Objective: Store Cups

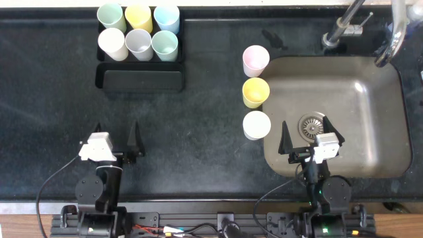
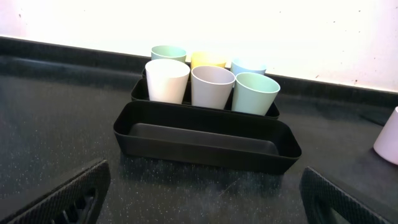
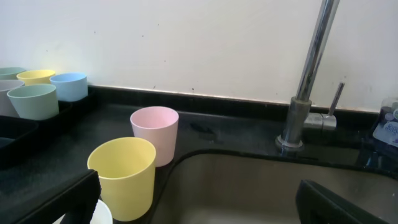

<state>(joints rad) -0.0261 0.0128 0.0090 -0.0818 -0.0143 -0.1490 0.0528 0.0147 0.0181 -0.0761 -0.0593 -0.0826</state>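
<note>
Three loose cups stand in a row on the counter along the sink's left rim: a pink cup (image 1: 255, 59) (image 3: 155, 134), a yellow cup (image 1: 256, 92) (image 3: 124, 174) and a white cup (image 1: 256, 124). At the back left, several cups fill a black tray (image 1: 99, 30), and an empty black tray (image 1: 140, 79) (image 2: 205, 140) lies just in front of it. My left gripper (image 1: 117, 132) (image 2: 205, 208) is open, well above the counter and short of the empty tray. My right gripper (image 1: 309, 132) (image 3: 199, 211) is open over the sink by the drain, right of the white cup.
The steel sink (image 1: 370, 106) takes up the right side, with a faucet (image 1: 344, 26) (image 3: 308, 81) behind it. Dark counter (image 1: 198, 145) spreads between the trays and the sink.
</note>
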